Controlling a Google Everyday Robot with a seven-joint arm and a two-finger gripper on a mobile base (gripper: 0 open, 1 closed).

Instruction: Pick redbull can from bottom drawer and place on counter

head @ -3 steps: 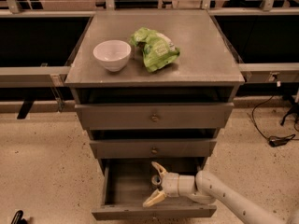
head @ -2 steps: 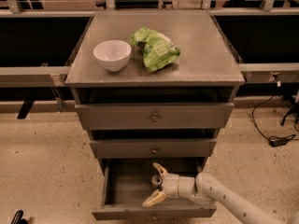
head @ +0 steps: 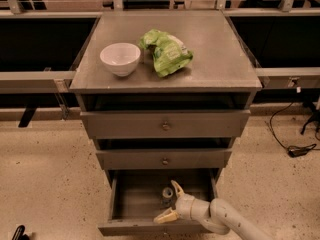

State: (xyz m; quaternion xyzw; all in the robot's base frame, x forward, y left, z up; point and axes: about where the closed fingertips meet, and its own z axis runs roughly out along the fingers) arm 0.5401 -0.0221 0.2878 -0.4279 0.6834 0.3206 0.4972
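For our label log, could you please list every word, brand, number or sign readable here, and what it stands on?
Nothing here is legible.
The green bag on the counter: print too blurred to read.
The redbull can in the bottom drawer: no legible marking.
The white bowl: none.
The gripper, open in that drawer near the can: none.

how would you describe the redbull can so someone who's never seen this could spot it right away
Find the grey cabinet with three drawers; only the bottom drawer is open. The can sits inside it, right of middle, with the open hand reaching in at it. It is small and dark with a silver top, the only loose thing down there, unlike the white bowl and green bag on the counter.
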